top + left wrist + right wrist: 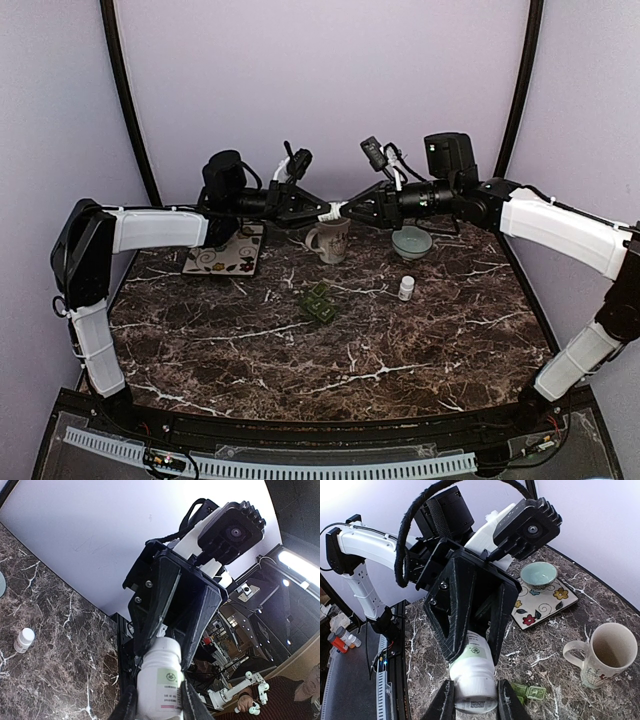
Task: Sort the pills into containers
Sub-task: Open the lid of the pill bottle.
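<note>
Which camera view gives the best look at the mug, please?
The right wrist view. There the mug appears large and upright, with its handle and its open inside both visible. The top external view shows it only small and far away. The left wrist view does not show it at all.
</note>
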`<state>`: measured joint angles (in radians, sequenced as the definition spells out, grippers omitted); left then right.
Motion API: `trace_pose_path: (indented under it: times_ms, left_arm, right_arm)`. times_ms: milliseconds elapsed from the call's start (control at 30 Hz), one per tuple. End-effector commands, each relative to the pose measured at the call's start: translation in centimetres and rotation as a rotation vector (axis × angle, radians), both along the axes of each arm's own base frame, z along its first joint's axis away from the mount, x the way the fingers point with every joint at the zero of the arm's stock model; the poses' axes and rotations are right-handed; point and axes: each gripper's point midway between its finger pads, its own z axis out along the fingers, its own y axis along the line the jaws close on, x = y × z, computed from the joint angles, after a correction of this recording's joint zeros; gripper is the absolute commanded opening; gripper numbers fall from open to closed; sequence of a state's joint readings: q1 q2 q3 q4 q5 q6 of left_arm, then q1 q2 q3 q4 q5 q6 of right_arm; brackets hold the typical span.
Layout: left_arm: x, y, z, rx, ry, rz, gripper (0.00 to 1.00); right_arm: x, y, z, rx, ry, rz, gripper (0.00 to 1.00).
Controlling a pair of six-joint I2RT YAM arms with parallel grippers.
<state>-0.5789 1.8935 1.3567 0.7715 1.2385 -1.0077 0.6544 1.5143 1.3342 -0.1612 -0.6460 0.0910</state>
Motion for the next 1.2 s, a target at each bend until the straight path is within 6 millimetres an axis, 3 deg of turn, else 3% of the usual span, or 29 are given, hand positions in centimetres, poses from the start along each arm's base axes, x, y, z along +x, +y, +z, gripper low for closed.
trace_pose_path:
  times_ms: [0, 133, 700, 1167]
  left_arm:
    - [-1.8, 0.6, 0.5, -0.013, -0.043, -0.091, 0.02]
    - [-1.8, 0.6, 0.6, -0.015, -0.044, -0.092, 0.03]
    - [-1.5, 0.4, 0.5, -0.016, -0.044, -0.094, 0.02]
    - [-1.4, 0.3, 0.3, -0.016, -0.044, -0.093, 0.02]
  right_arm:
    - [1.7, -1.1, 1.9, 0.008, -0.078, -0.084, 0.0]
    - [1.6, -0.8, 1.6, 0.0, -0.056, -0.067, 0.0]
    - [1.4, -0.3, 1.5, 0.011, -0.019, -0.032, 0.21]
    - [1.2, -0.1, 1.5, 0.017, -0.008, -0.013, 0.32]
